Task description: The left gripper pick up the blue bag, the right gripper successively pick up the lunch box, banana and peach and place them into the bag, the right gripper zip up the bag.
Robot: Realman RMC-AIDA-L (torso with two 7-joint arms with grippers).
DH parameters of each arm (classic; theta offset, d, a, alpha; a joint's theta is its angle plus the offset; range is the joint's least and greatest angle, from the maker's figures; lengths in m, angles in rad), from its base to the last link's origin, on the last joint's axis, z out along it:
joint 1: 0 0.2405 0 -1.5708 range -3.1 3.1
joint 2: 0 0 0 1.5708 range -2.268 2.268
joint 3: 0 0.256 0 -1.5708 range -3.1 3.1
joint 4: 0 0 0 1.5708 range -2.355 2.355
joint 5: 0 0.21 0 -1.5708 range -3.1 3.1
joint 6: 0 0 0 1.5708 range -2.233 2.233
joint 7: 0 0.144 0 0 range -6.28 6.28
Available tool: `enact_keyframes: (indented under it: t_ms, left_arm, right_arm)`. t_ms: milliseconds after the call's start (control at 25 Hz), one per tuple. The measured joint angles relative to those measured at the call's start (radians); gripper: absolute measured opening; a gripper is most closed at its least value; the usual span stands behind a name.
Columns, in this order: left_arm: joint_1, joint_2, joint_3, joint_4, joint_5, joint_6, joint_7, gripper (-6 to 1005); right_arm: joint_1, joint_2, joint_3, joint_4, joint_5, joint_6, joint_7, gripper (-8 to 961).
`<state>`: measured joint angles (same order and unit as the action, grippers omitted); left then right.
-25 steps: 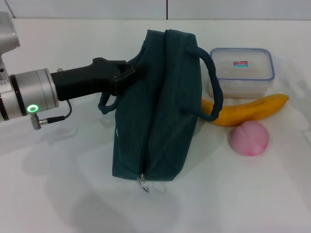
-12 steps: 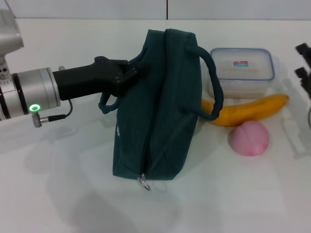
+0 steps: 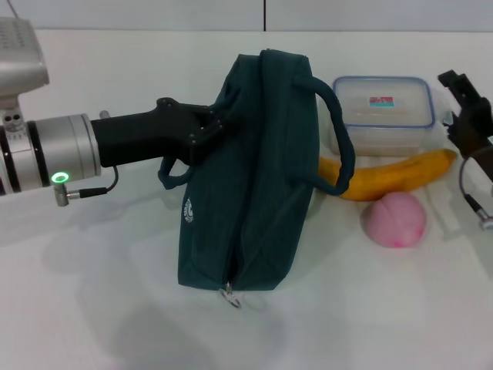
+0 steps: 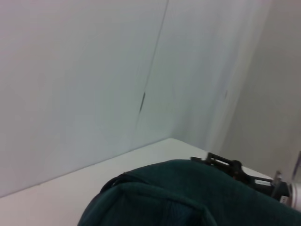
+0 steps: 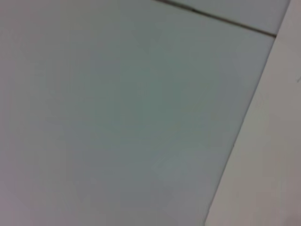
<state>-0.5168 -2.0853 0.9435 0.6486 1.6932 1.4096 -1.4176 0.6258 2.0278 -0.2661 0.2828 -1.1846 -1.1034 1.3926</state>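
Seen from the head camera on a white tabletop [image 3: 92, 293]. Left tool [image 3: 209, 127], a black claw on a black arm with a silver cuff and green light, reaching in from the left and clamped on the upper left side of the blue bag [image 3: 254, 177], beside one loop handle. Bag standing upright against the tool's tips, zip line running down its near face to a ring pull [image 3: 229, 294] at the bottom, small round white logo [image 3: 189, 208] low on the side nearest the tool. On the far side of the bag from the left tool: lunch box [image 3: 383, 112], translucent with a blue rim, lying flat; banana [image 3: 393, 174] just in front of the box, one end hidden behind the bag's second handle; peach [image 3: 395, 219] just in front of the banana. Right tool [image 3: 467, 116] at the right edge, just beyond the lunch box and the banana's tip, touching neither; cannot tell how wide its fingers stand. In the left wrist camera, only the bag's dark top fold and a plain wall [image 4: 84, 84], with the right tool small beyond it. Right wrist camera filled by blank wall.
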Motion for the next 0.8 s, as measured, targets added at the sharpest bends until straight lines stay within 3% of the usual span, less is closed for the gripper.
enact_keyframes:
  t_ms: [400, 520, 800]
  left_arm:
    - [-0.003, -0.004, 0.008, -0.006, 0.001, 0.0, 0.027, 43]
    - [-0.003, -0.003, 0.009, -0.007, 0.001, 0.0, 0.027, 43]
    - [-0.002, -0.003, 0.011, -0.009, 0.002, 0.0, 0.037, 43]
  right_arm:
    - [0.046, 0.0, 0.092, 0.048, -0.067, 0.06, 0.003, 864]
    - [0.042, 0.0, 0.146, 0.051, -0.104, 0.067, 0.002, 863]
    - [0.035, 0.0, 0.165, 0.049, -0.104, 0.065, 0.002, 860]
